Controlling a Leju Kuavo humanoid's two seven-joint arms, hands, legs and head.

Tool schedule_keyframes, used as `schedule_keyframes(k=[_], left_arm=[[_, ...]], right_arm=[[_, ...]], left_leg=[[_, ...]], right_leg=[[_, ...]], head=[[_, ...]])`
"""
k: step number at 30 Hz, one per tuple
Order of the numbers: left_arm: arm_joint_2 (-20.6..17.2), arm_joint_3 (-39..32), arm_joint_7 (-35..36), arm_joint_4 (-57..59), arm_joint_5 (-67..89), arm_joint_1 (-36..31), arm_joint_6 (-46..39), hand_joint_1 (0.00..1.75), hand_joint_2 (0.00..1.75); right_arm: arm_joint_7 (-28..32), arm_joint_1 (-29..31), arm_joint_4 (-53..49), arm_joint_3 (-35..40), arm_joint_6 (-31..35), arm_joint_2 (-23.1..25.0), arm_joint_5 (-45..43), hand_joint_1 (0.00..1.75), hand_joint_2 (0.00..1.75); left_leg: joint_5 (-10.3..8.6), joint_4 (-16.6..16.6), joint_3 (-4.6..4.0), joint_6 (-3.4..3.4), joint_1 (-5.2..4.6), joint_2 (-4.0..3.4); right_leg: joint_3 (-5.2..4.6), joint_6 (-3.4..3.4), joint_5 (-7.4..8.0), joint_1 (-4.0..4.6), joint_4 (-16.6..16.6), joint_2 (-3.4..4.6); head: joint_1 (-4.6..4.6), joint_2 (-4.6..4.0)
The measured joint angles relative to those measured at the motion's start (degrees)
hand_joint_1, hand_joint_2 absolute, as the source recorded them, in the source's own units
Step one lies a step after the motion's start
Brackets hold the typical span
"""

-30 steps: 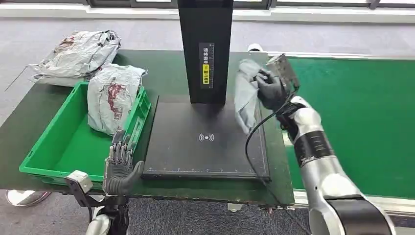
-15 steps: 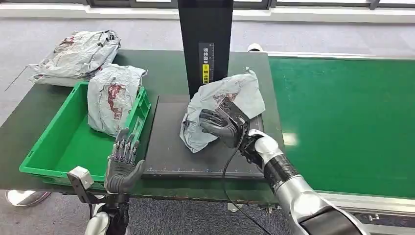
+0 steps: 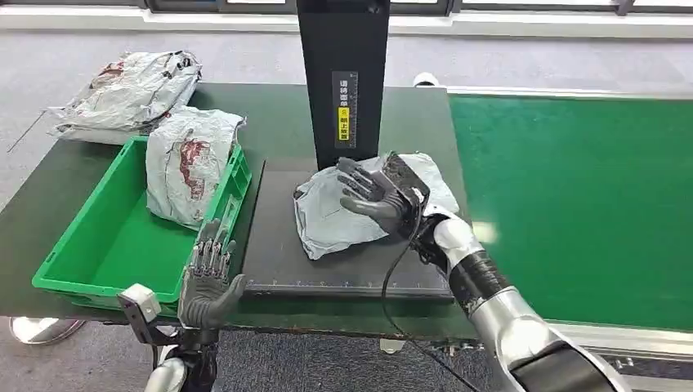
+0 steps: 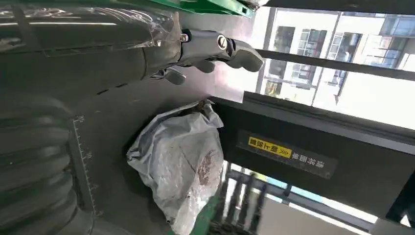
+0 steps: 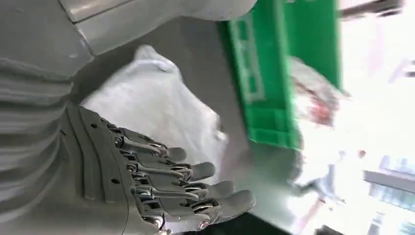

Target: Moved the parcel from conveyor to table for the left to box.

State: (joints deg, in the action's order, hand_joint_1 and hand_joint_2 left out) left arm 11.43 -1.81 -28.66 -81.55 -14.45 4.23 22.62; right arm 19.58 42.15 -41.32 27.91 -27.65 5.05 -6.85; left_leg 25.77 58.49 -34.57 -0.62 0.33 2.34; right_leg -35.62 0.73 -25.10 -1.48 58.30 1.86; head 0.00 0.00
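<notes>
The dark green table carries a black scanner pad at centre and a green bin at nine o'clock. The grey parcel lies on the pad. The right hand hovers over it, fingers spread, holding nothing. The left hand, at seven o'clock, is spread too.

crinkled, faintly glossy plastic parcel on a matt black pad; smooth green plastic bin.
</notes>
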Motion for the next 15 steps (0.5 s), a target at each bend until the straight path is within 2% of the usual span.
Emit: schedule_keyframes(k=[4,8,15], left_arm=[[-0.54,0.0,-0.37,0.02,-0.39,0.45,0.0,0.0,1.75],[-0.61,0.0,-0.33,-0.13,0.07,0.9,-0.53,0.0,1.75],[0.02,-0.02,0.39,-2.21,7.98,1.58,-6.21,0.0,1.75]], right_arm=[[-0.46,-2.64,-11.18,-0.06,0.04,-3.55,-4.17,0.0,1.75],[-0.57,-8.03,-22.84,-3.02,2.19,-5.75,-5.7,0.0,1.75],[0.39,-19.29,-39.95,-10.17,11.72,-6.44,3.53,0.0,1.75]], left_leg=[[0.02,0.01,0.01,-0.01,0.0,0.0],[0.05,0.0,-0.01,-0.03,0.0,0.0],[0.12,-0.01,0.01,-0.05,0.0,-0.02]], right_leg=[[-0.01,0.0,0.0,0.0,-0.02,0.0],[-0.02,0.01,-0.01,0.0,-0.03,-0.01],[-0.01,-0.02,-0.07,0.01,-0.04,-0.04]], head=[[0.0,0.02],[0.0,0.0],[0.0,0.02]])
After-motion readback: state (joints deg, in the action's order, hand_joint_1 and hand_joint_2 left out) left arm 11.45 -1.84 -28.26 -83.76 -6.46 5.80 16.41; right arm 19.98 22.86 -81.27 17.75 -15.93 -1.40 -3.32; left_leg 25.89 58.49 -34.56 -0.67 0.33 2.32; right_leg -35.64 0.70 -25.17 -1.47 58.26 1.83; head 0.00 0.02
